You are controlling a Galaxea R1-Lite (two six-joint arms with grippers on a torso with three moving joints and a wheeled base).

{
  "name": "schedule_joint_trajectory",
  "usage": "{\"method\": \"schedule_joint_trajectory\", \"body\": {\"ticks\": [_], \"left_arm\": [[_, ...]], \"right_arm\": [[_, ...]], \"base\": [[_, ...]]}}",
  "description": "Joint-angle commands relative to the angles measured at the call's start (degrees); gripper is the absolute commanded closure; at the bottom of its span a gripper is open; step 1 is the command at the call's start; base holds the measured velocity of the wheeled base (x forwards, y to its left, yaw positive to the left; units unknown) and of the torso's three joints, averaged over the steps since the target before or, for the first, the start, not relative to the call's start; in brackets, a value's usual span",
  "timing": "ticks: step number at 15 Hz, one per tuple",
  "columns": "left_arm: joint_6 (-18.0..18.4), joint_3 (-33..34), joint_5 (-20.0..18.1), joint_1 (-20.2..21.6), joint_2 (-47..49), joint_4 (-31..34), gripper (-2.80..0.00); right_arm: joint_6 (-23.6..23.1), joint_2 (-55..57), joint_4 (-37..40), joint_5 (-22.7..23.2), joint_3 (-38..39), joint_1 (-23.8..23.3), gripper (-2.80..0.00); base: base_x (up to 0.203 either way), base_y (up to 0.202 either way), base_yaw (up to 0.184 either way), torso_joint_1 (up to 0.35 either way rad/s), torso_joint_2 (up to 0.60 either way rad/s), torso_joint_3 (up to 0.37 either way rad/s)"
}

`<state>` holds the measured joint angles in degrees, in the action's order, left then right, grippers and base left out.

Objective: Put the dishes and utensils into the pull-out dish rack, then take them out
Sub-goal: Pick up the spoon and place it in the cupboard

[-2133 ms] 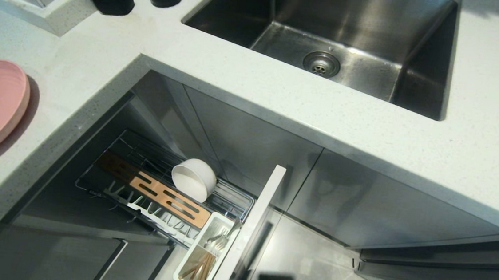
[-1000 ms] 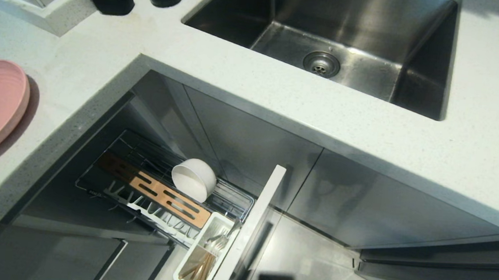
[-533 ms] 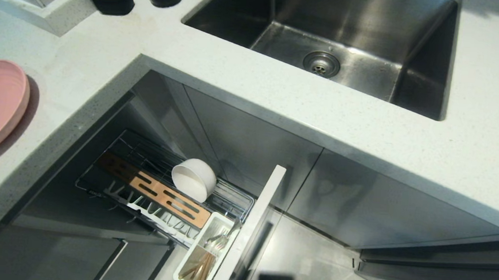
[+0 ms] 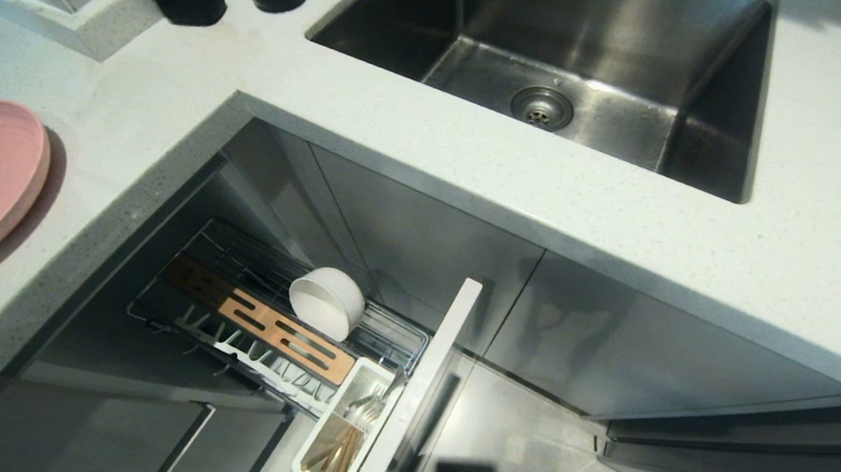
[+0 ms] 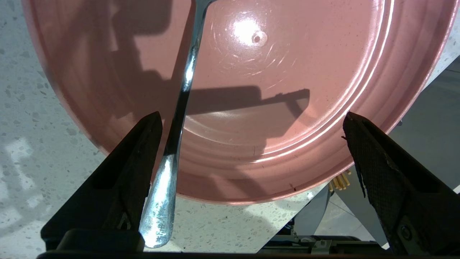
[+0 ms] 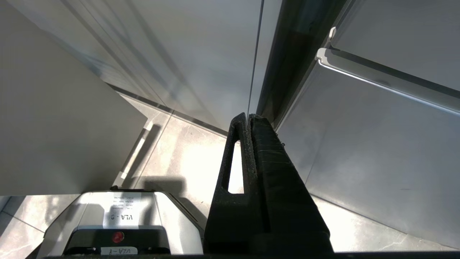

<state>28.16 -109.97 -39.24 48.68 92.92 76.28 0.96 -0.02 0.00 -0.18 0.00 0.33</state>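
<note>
Spoon (image 5: 176, 118), slim polished steel: we log it unmoved since earlier, lying across the glossy ridged pink plate (image 5: 287, 72) on the speckled tabletop (image 4: 470, 172), between our left gripper's (image 5: 251, 136) wide-apart jaws. Right gripper (image 6: 249, 120): jaws together, by the cabinets.
</note>
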Motion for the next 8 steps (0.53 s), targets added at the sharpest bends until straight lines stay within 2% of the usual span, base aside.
{"method": "schedule_joint_trajectory", "body": {"ticks": [1,8], "left_arm": [[0.1,0.0,-0.2,0.0,0.2,0.4,-2.80],[0.3,0.3,-0.2,0.0,0.3,0.7,-2.80]], "right_arm": [[0.0,0.0,0.0,0.0,0.1,0.0,0.00],[0.0,0.0,0.0,0.0,0.1,0.0,0.00]], "base": [[0.000,0.000,0.000,0.000,0.00,0.000],[0.000,0.000,0.000,0.000,0.00,0.000]]}}
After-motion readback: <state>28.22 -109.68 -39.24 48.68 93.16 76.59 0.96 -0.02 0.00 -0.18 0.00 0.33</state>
